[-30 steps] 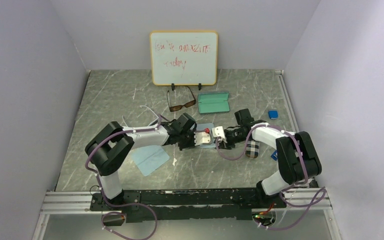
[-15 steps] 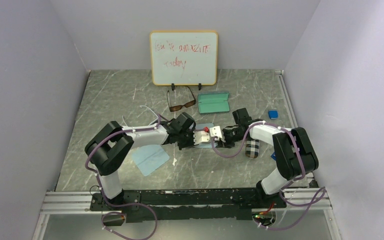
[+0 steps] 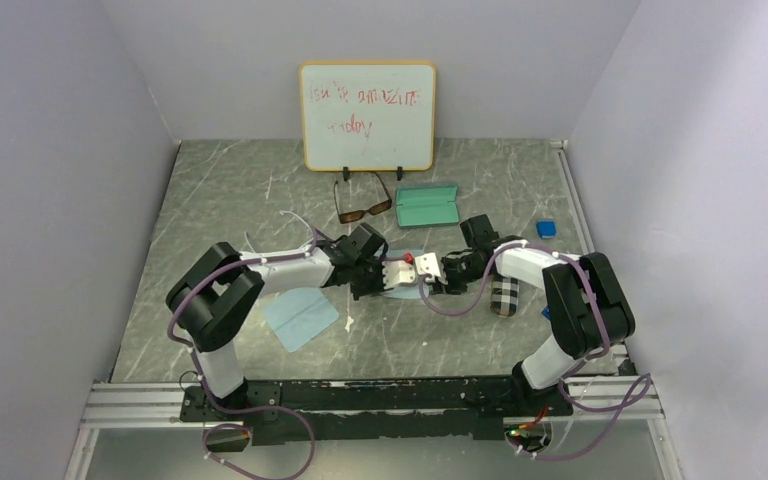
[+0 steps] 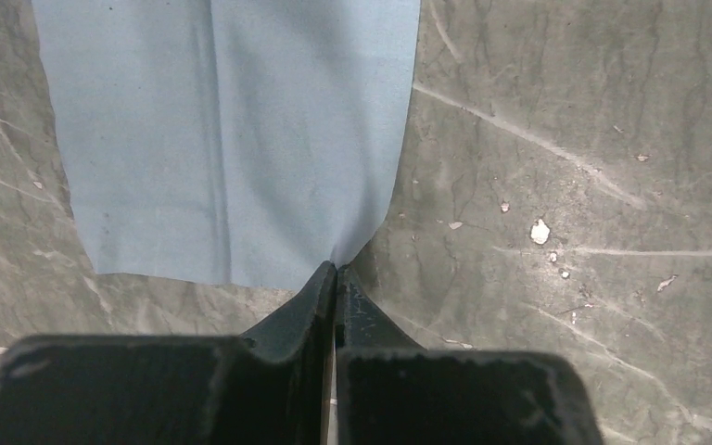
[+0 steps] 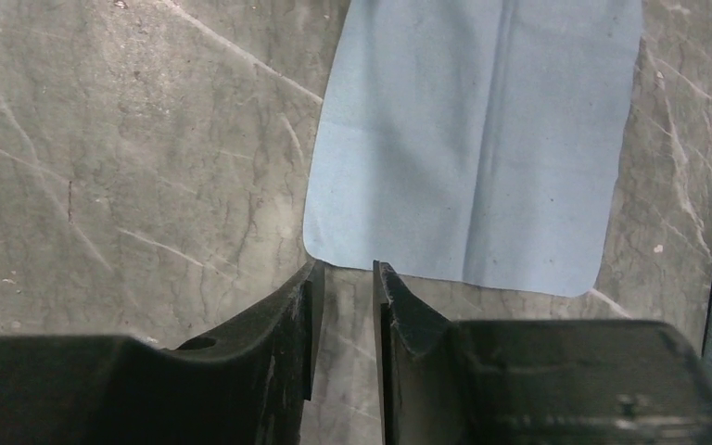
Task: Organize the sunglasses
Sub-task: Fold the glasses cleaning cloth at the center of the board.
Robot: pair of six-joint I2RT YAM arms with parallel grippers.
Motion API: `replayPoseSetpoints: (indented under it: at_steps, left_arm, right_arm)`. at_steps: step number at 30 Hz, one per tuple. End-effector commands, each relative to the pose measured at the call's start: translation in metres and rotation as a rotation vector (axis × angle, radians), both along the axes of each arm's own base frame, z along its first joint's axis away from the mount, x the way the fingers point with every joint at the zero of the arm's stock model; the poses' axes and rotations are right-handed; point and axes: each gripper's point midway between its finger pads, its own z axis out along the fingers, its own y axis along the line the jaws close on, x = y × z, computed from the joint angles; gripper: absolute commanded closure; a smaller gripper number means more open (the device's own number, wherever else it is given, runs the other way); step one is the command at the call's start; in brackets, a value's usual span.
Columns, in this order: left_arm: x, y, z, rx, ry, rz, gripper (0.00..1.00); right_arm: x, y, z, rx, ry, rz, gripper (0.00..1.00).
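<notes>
Sunglasses lie beside teal case; left hand pinches cloth, right hand slightly spread.

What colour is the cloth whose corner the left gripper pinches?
The cloth is plain light blue; the left wrist view shows it best.

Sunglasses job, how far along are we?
Done: nothing visible yet. The brown sunglasses lie on the table beside the teal case, not in it. In hand: the left end effector is shut on a corner of a light-blue cloth. The right end effector, jaws apart, sits at the cloth's opposite edge. Left: probably casing the sunglasses.
</notes>
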Motion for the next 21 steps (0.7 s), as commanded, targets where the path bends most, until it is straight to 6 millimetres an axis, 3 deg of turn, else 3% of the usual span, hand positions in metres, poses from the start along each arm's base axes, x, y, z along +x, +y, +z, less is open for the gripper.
replayPoseSetpoints:
  at_steps: [1, 8, 14, 21]
  left_arm:
    - [0.001, -0.016, 0.021, -0.085, -0.013, 0.000, 0.94]
    - [0.002, -0.015, 0.021, -0.128, 0.010, 0.050, 0.95]
    - [0.009, -0.012, 0.023, -0.196, -0.010, 0.124, 0.95]
    - [0.003, -0.005, 0.024, -0.230, 0.004, 0.134, 0.95]
  right_arm:
    - [-0.010, 0.007, -0.002, -0.023, -0.013, 0.079, 0.69]
    - [0.001, 0.012, 0.015, 0.069, -0.111, 0.012, 0.67]
    - [0.002, 0.012, 0.039, 0.181, 0.000, -0.042, 0.67]
    - [-0.012, 0.005, 0.043, 0.202, 0.025, -0.021, 0.66]
